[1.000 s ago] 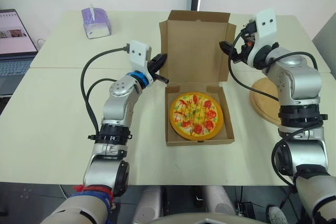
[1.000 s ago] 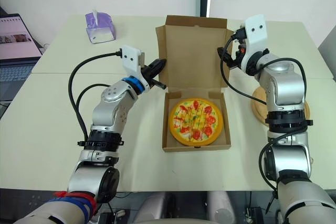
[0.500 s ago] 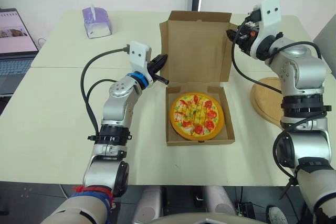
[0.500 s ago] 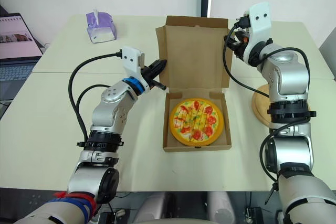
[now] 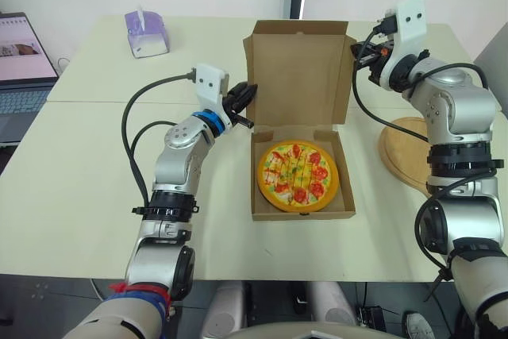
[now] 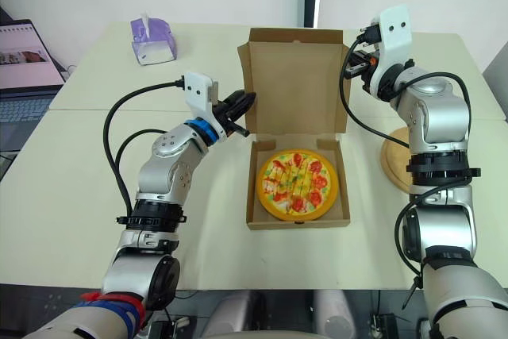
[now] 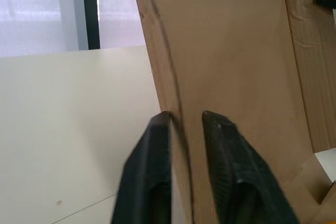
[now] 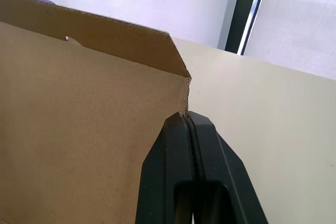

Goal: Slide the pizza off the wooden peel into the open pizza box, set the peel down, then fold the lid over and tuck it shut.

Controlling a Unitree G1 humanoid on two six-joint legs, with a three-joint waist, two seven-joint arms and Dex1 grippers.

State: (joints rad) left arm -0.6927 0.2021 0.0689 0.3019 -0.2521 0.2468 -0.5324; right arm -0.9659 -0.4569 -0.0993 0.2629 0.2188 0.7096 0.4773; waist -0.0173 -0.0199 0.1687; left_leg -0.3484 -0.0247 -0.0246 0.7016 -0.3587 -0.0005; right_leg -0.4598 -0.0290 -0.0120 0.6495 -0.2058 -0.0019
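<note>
On the table (image 5: pixel 79 164), we see both arms up at the box (image 5: pixel 255 180) lid (image 5: pixel 298 73), one per side. L arm is bent at the elbow, reaching fwd. R arm is elbow-high, wrist angled inward. Box base lies flat at table centre; the lid stands approx. upright behind it, side flaps folded fwd. Pizza (image 5: pixel 297 174) sits fully inside the base. Peel (image 5: pixel 401 152) lies on the table, R of the box.

L gripper (image 7: pixel 184 116): fingers (image 7: pixel 152 171) narrowly apart, straddling the lid's L flap edge.

R gripper (image 8: pixel 187 116): fingers (image 8: pixel 168 161) pressed together on the lid's top R corner.
</note>
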